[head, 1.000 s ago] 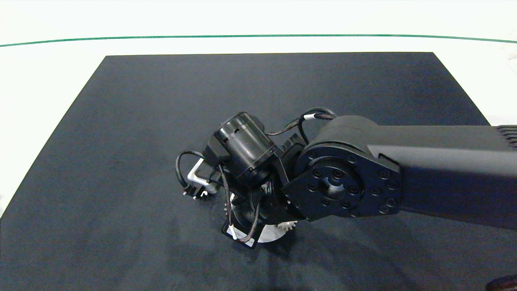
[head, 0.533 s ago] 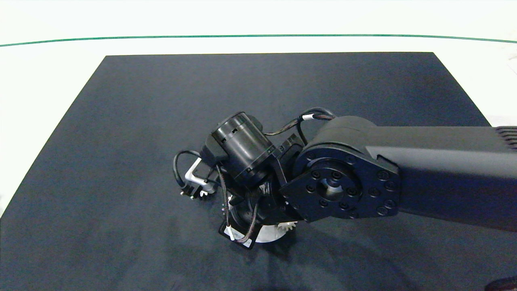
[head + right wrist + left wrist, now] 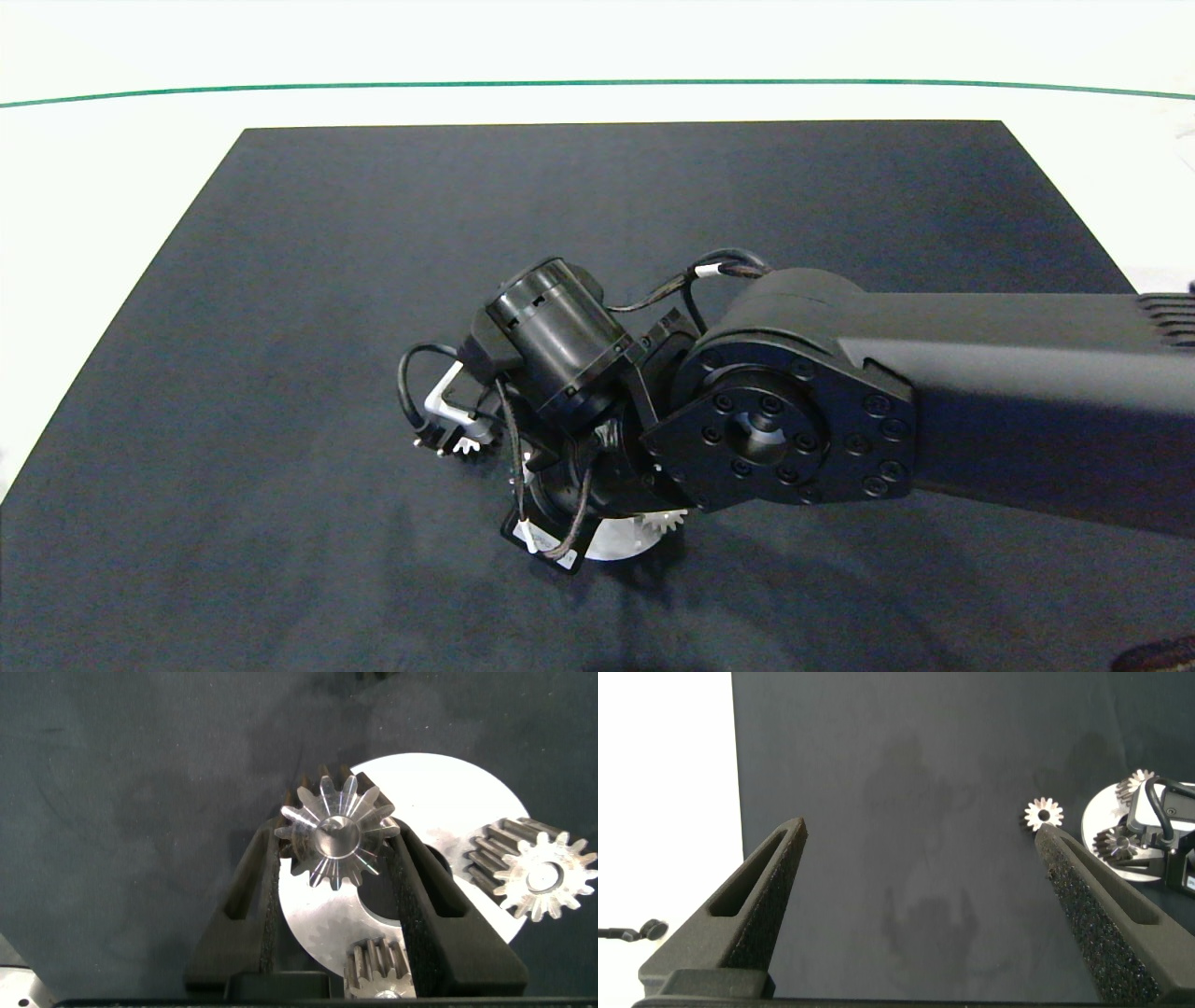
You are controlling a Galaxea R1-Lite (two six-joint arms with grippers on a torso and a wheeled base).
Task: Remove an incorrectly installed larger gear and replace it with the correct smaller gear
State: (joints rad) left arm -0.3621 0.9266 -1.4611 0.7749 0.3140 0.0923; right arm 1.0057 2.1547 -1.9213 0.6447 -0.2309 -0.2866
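My right gripper (image 3: 336, 833) is shut on the smaller gear (image 3: 334, 843), a silver gear with a thick dark side. The gear is over the rim of the white round base (image 3: 448, 793), partly above the dark mat. The larger gear (image 3: 1044, 813), star-like with a wide centre hole, lies flat on the mat just beside the base (image 3: 1106, 812). In the head view it peeks out (image 3: 464, 446) from under the right arm (image 3: 775, 429), which hides the gripper. My left gripper (image 3: 922, 829) hangs open over bare mat, well away from the gears.
Two gears with pale centres (image 3: 542, 873) (image 3: 378, 971) stand on the white base close to the held gear. The dark mat (image 3: 373, 233) covers the white table (image 3: 112, 168), with open room on every side of the base.
The right arm has shifted slightly to the left with its gripper still shut. More of the larger gear now shows beside the wrist.
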